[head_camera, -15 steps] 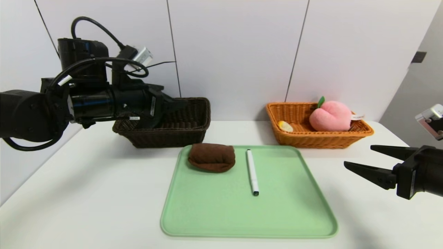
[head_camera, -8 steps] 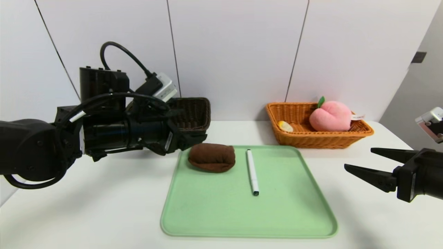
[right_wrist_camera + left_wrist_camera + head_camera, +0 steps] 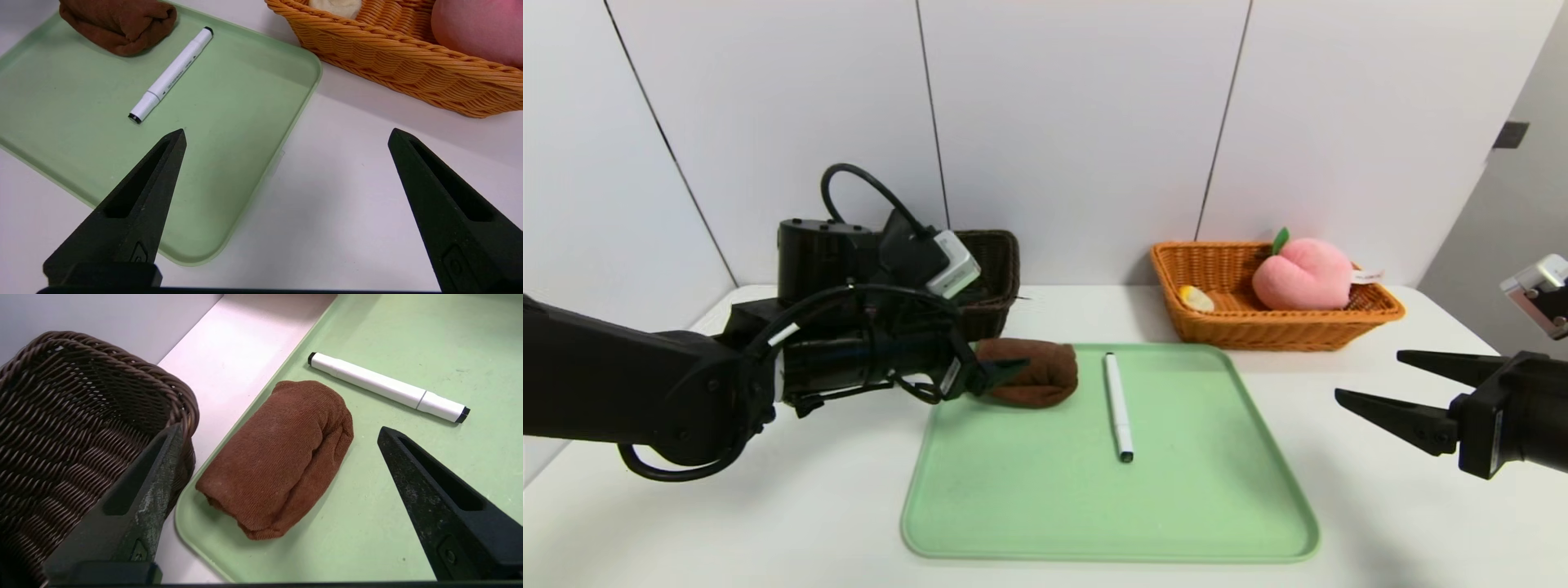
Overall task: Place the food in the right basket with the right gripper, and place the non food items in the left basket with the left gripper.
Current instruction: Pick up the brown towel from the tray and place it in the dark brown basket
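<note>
The brown cloth bundle (image 3: 1045, 376) (image 3: 278, 457) lies at the far left corner of the green tray (image 3: 1094, 506). A white marker pen (image 3: 1118, 406) (image 3: 388, 387) lies beside it, mid-tray. My left gripper (image 3: 1005, 367) (image 3: 281, 430) is open, low at the bundle's left end, its fingers apart on either side and touching nothing. Behind it stands the dark brown left basket (image 3: 996, 269) (image 3: 81, 416). The orange-tan right basket (image 3: 1258, 327) holds the pink peach (image 3: 1303, 273) and a small orange-and-white piece (image 3: 1196, 298). My right gripper (image 3: 1369, 370) (image 3: 288, 132) hangs open and empty, right of the tray.
The white table (image 3: 768, 490) ends at a wall close behind both baskets. The left arm's bulk covers most of the dark basket in the head view. One left finger (image 3: 155, 469) is close beside that basket's corner.
My left arm has come down and forward from over the dark basket to the cloth bundle on the tray. The right arm has stayed put.
</note>
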Robot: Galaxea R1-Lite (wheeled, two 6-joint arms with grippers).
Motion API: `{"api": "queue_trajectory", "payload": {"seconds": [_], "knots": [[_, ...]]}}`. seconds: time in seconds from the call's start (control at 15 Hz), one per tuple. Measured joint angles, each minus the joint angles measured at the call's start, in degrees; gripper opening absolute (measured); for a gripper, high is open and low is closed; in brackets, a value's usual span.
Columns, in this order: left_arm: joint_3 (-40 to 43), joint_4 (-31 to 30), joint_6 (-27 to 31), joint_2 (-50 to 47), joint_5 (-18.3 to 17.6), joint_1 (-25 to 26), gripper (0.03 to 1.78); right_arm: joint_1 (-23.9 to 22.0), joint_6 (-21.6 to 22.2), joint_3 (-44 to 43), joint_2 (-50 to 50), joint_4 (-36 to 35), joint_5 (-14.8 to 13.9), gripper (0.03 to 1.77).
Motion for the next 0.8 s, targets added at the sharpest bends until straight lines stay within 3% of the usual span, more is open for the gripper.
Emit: {"api": "queue_trajectory", "payload": {"seconds": [0.33, 0.8], "knots": [[0.09, -6.40, -0.24, 5.45, -0.09, -1.82, 1.69, 0.00, 0.50, 0.27, -0.15, -0.11, 0.09, 1.71], [-0.02, -6.92, 0.04, 10.30, -0.11, -2.06, 1.69, 0.09, 0.48, 0.55, -0.69, -0.09, 1.96, 1.71]]}}
